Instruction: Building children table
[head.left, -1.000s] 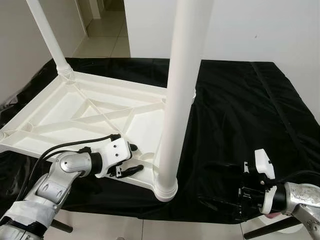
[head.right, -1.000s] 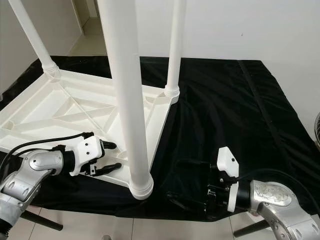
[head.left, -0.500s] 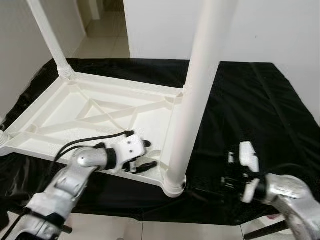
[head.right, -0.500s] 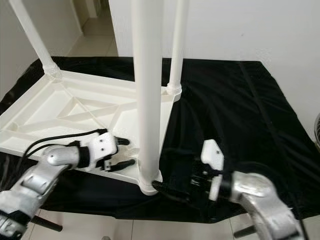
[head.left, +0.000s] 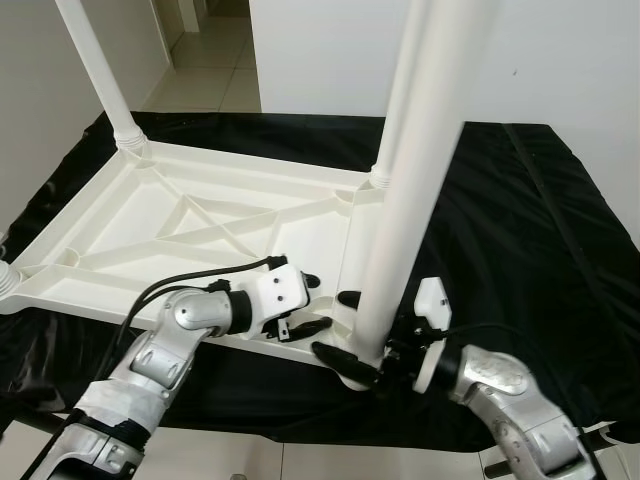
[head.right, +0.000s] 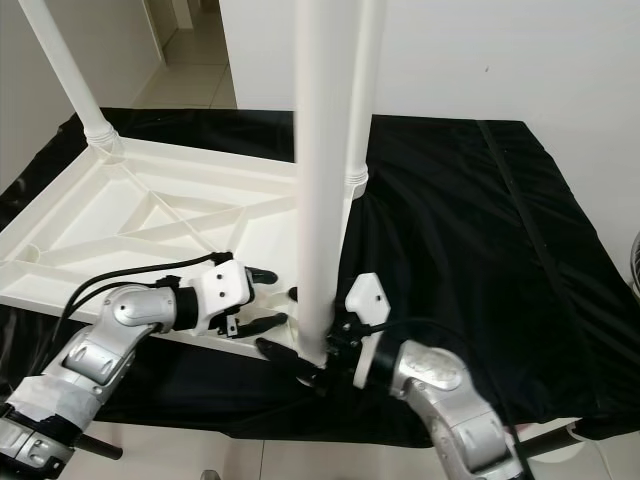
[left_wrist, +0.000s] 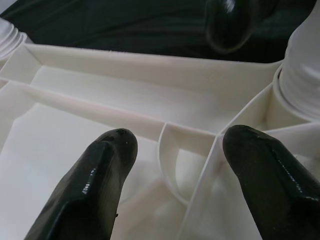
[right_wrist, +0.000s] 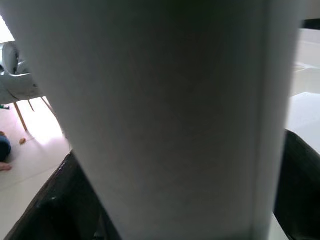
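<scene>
— On the black-draped counter, what lies there?

— A white tabletop, upside down, its ribbed underside facing up. Legs stand in its corner sockets: one at the far left, one at the far right, and a near leg at the near right corner.

— Where is the right gripper?

— At the foot of that near leg. Its two black fingers sit either side of the leg, spread to its width and still open around it; in the right wrist view the leg stands between the two dark fingers.

— And the left gripper?

— Just left of that leg, over the near rim of the tabletop. Its fingers are spread apart above the ribs, holding nothing.
</scene>
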